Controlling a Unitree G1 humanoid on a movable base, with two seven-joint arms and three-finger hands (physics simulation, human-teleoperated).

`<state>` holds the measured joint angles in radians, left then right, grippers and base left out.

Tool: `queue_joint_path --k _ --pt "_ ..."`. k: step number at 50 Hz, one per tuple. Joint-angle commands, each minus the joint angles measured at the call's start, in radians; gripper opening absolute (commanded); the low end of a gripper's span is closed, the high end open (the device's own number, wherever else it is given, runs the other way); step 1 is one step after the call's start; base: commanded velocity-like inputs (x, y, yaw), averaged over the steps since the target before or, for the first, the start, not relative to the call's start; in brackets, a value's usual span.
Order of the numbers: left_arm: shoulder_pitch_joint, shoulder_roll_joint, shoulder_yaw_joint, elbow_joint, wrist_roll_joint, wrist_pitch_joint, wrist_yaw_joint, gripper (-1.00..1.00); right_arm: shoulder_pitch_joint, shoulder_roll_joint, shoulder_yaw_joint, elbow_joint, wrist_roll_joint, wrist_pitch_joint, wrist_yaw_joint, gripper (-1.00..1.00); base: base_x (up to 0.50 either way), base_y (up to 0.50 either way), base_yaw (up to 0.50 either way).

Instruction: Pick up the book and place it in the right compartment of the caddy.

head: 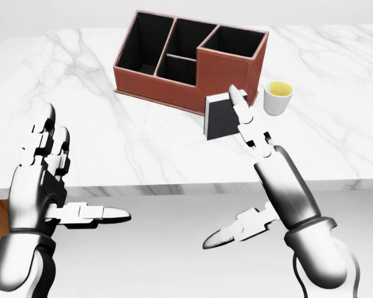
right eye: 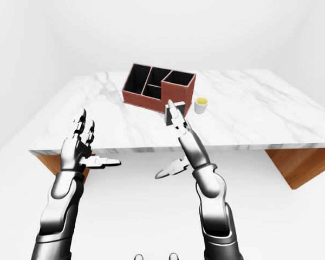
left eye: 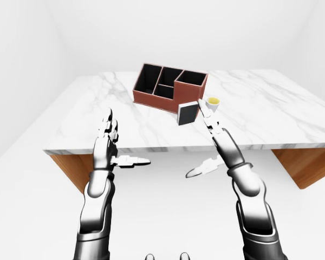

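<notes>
Over the near edge of the marble surface (head: 143, 143), my right robot hand (head: 252, 133) is stretched flat and wide, fingers pointing up the head view toward the book (head: 221, 118), thumb splayed low and holding nothing; whether the fingertips touch the book's right edge I can't tell, since they overlap it in every view. My left robot hand (head: 43, 167) hangs to the left, also spread and empty, well apart from everything. The book stands upright, just below the tall right compartment of the brown caddy (head: 174, 59), with a small white cup (head: 277, 97) of yellow liquid just to its right. My worry is the book's stance: a nudge from extended fingers would likely tip it flat or shove it against the caddy wall. A sweep too far right could topple the cup, and lifting without a firm pinch risks dropping the book short of the compartment.
</notes>
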<state>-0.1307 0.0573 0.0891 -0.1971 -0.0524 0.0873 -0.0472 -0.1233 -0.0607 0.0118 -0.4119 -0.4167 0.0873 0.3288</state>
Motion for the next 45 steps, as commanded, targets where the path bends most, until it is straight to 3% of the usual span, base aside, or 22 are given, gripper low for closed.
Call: queue_joint_path --k 1,45 --pt "-0.008 0.002 0.001 0.010 -0.005 0.000 0.002 1.00 -0.013 -0.004 -0.010 0.025 -0.001 0.000 0.002 1.00 0.00 0.00 0.00" --pt "-0.027 0.018 0.017 0.018 -0.005 0.000 -0.014 1.00 -0.040 -0.017 -0.023 -0.013 -0.037 0.000 0.033 1.00 0.23 0.00 0.00"
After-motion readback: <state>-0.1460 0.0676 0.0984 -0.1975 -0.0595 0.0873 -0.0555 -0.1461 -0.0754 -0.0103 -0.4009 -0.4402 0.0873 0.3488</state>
